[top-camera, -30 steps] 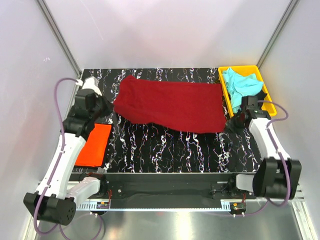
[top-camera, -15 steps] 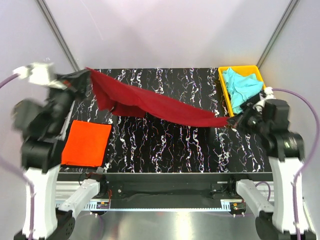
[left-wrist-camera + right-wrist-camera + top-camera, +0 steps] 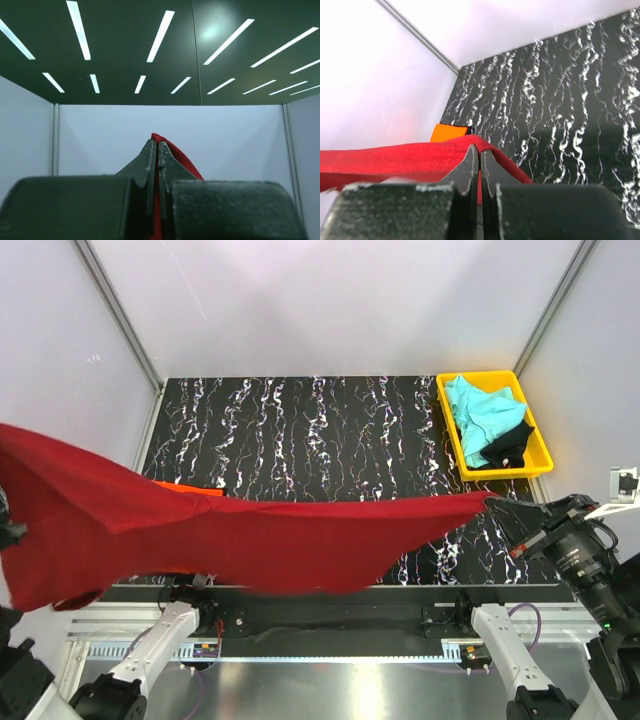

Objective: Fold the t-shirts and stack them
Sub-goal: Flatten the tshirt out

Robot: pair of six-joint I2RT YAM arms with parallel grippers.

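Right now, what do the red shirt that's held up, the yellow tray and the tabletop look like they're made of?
Dark red t-shirt: soft matte knit cloth, probably cotton; it sags and drapes in mid-air.
Yellow tray: smooth, rigid moulded plastic, judging by its even colour and crisp rim.
Tabletop: hard black surface with white marble-like veining, slightly glossy; stone, laminate or print, unclear.

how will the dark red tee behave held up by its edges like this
Probably very floppy: the dark red t-shirt sags and drapes between the left gripper and right gripper instead of staying flat. Likely light, since two small edge pinches carry it. Its loose hanging left end may swing or bunch when lowered.
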